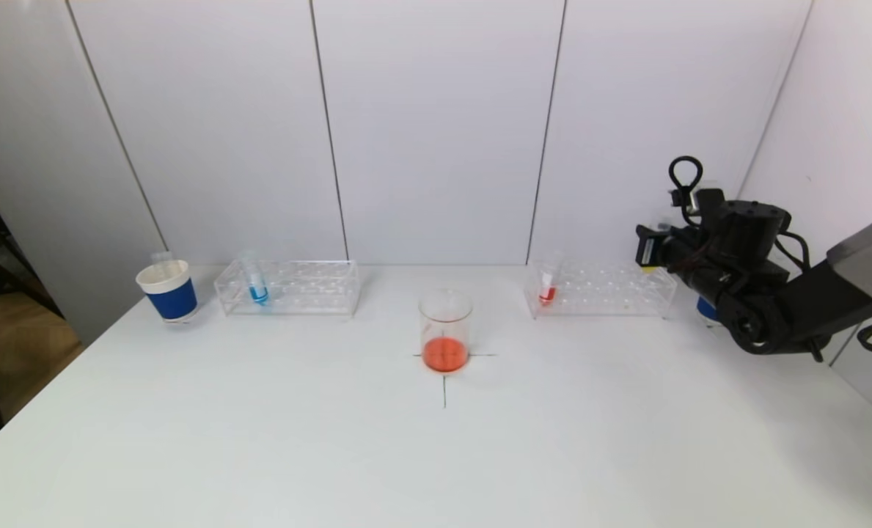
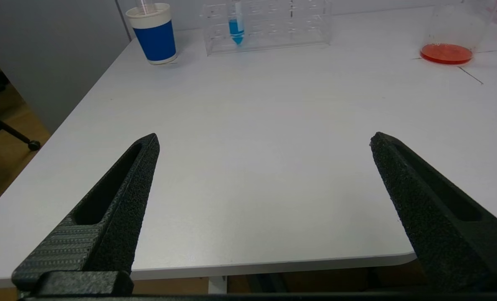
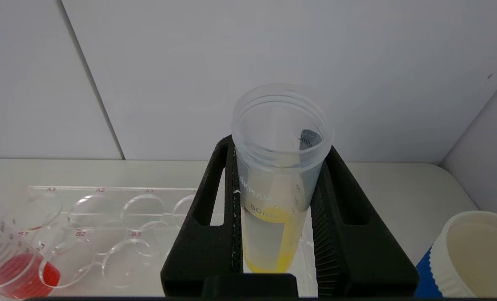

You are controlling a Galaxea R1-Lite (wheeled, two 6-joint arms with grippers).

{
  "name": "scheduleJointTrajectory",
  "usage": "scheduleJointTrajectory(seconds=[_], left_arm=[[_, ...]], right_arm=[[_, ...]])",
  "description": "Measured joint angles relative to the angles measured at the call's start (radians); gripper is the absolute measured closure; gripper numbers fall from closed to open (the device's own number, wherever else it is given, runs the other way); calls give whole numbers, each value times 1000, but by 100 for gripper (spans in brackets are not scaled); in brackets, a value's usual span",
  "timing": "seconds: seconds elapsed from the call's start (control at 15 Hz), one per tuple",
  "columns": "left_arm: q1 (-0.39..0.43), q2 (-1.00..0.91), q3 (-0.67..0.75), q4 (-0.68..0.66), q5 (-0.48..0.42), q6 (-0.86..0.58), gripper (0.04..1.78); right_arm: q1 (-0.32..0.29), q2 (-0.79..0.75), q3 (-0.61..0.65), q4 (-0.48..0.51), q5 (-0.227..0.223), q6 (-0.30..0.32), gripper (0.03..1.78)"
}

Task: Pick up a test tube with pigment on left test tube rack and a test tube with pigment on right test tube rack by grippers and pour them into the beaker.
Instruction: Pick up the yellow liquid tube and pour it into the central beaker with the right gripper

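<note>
The glass beaker [image 1: 445, 330] stands mid-table on a cross mark with orange-red liquid in its bottom. The left test tube rack [image 1: 296, 290] holds a tube of blue pigment [image 1: 257, 282]. A tube of red pigment [image 1: 547, 286] sits in the right test tube rack [image 1: 604, 290]. My right gripper [image 3: 279, 146] is shut on an upright clear test tube [image 3: 273, 217] with yellow liquid in its lower part, held above that rack's right end. My left gripper [image 2: 265, 140] hangs open and holds nothing, over the table's near left edge, far from the blue tube [image 2: 236, 25].
A blue-and-white paper cup [image 1: 169, 290] stands left of the left rack. Another such cup [image 3: 474, 259] sits just right of my right gripper [image 1: 656, 249], close to the side wall. White wall panels close off the table behind the racks.
</note>
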Motion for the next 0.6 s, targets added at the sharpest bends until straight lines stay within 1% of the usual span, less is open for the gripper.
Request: scheduleJointTrajectory(seconds=[0.33, 0.47, 0.6], left_arm=[[0, 0, 0, 0, 0, 0, 6], [0, 0, 0, 0, 0, 0, 6], [0, 0, 0, 0, 0, 0, 6]], right_arm=[[0, -124, -136, 234, 5, -7, 129], [0, -168, -214, 357, 9, -6, 129], [0, -205, -316, 505, 17, -3, 129]])
